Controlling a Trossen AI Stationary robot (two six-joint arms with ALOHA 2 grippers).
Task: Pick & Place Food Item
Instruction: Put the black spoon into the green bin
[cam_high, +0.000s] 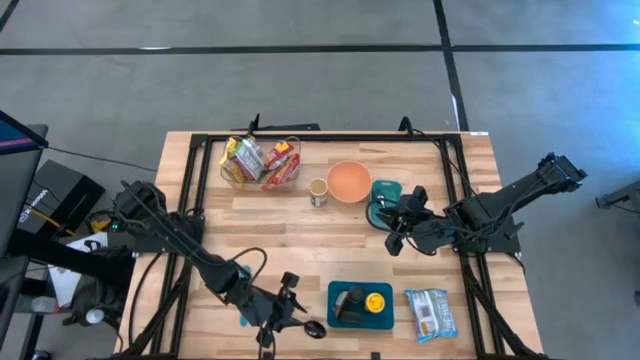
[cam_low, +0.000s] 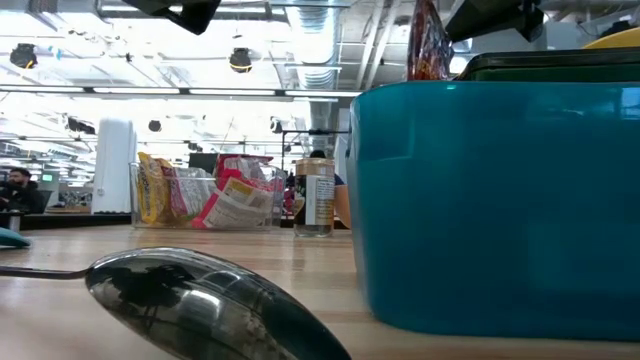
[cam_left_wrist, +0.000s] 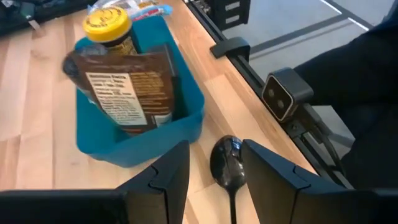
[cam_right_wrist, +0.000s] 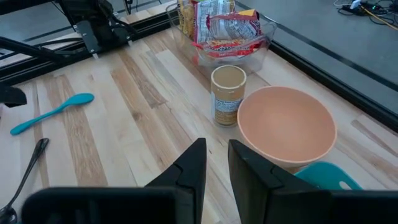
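Overhead camera looks straight down on the counter (cam_high: 300, 225); low camera sits at counter level beside the teal bin (cam_low: 495, 200), which the left wrist camera shares.

- Bare bench (cam_high: 290, 235) runs across the middle, between the far-edge row and the near-edge things.
- The far edge is crowded: a clear snack bin (cam_high: 262, 162), a small jar (cam_high: 318, 192) and an orange bowl (cam_high: 349, 182) stand close together.
- The near edge holds a blue tub (cam_high: 360, 303) with a packet (cam_high: 431, 312) just beside it.
- A metal spoon (cam_left_wrist: 227, 169) lies beyond the left arm's fingers (cam_left_wrist: 163, 174), near the tub.
- A blue spoon (cam_right_wrist: 51, 113) lies on the bare boards.
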